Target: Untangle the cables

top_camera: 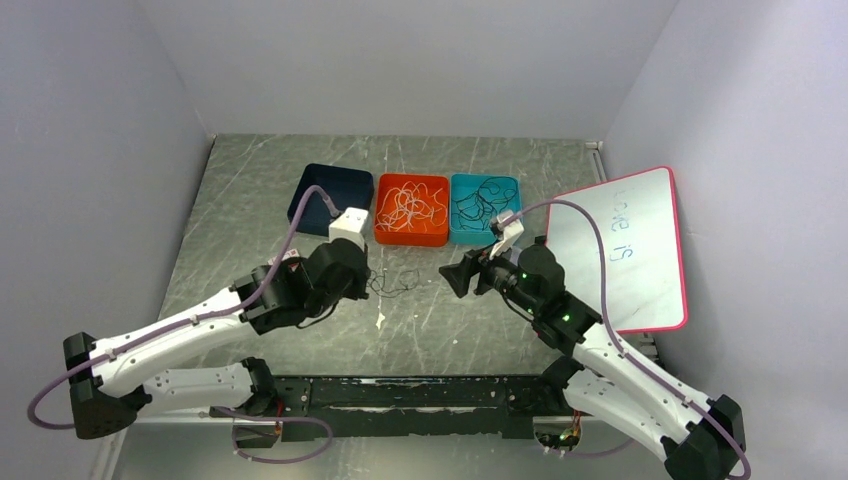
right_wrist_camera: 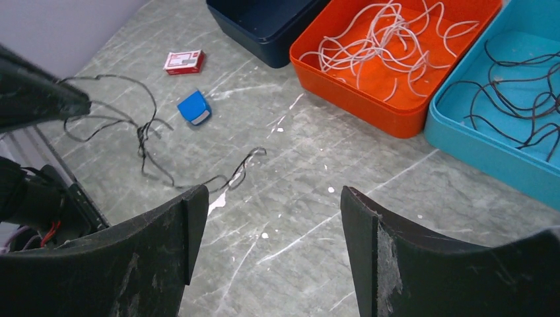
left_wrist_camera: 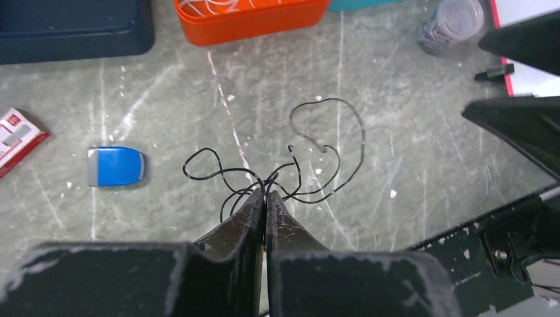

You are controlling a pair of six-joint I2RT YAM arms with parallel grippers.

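Note:
A tangle of thin black cables (left_wrist_camera: pixel 310 155) hangs in loops above the grey table (left_wrist_camera: pixel 409 165), just in front of my left gripper (left_wrist_camera: pixel 265 195). That gripper is shut on strands of the tangle at its near end. From above, the tangle (top_camera: pixel 397 284) sits between my left gripper (top_camera: pixel 366 280) and my right gripper (top_camera: pixel 452 274). My right gripper (right_wrist_camera: pixel 272 193) is open and empty, a short way from the tangle (right_wrist_camera: pixel 142 135). Its spread fingers (left_wrist_camera: pixel 518 125) show at the right edge of the left wrist view.
At the back stand a navy tray (top_camera: pixel 330 198), an orange tray (top_camera: pixel 383 236) holding white cables (right_wrist_camera: pixel 389 39) and a teal tray (top_camera: pixel 458 237) holding black cables (right_wrist_camera: pixel 522 92). A whiteboard (top_camera: pixel 630 250) lies right. A blue block (left_wrist_camera: pixel 115 165), a small red box (left_wrist_camera: pixel 16 135) and a clear cup (left_wrist_camera: pixel 452 23) lie nearby.

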